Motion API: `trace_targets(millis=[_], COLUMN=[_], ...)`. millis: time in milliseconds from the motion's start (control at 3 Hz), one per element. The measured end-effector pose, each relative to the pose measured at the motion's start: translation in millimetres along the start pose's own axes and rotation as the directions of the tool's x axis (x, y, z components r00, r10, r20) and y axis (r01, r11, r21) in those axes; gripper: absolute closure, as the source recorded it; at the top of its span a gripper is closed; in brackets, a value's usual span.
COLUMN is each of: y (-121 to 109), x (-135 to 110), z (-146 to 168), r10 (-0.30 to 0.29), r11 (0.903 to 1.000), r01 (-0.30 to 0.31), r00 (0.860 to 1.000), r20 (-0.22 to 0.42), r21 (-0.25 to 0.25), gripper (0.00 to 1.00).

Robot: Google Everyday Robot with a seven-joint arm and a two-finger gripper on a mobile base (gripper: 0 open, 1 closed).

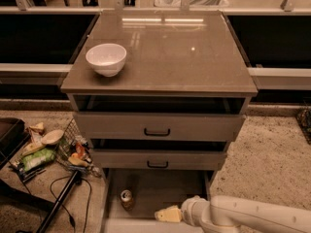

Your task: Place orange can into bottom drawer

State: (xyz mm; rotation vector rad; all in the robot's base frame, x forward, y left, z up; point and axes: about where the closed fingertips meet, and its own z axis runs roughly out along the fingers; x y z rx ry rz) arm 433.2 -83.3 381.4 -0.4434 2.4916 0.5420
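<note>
The orange can (127,198) stands upright on the floor of the open bottom drawer (160,191), near its left side, silver top showing. My gripper (167,214) is low over the drawer's front part, to the right of the can and apart from it. The white arm (243,215) reaches in from the lower right. The gripper holds nothing that I can see.
A white bowl (106,58) sits on the cabinet top (165,52) at the left. The two upper drawers (158,127) with black handles are pulled slightly out. A wire basket of snacks (73,152), loose packets and a cable lie on the floor at the left.
</note>
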Motion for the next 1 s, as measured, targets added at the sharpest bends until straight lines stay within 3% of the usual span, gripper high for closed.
trace_targets(millis=[333, 667, 1000], y=[0.3, -23.6, -67.1], x=[6.7, -10.6, -54.6], z=[-48.1, -103.4, -162.1], r10=[0.021, 0.034, 0.004], r11=[0.9988, 0.9918, 0.9643], r01=[-0.018, -0.026, -0.004], r00=[0.998, 0.998, 1.0], r20=[-0.062, -0.06, 0.0], r21=[0.046, 0.126, 0.265], gripper=[0.0, 0.0, 0.0])
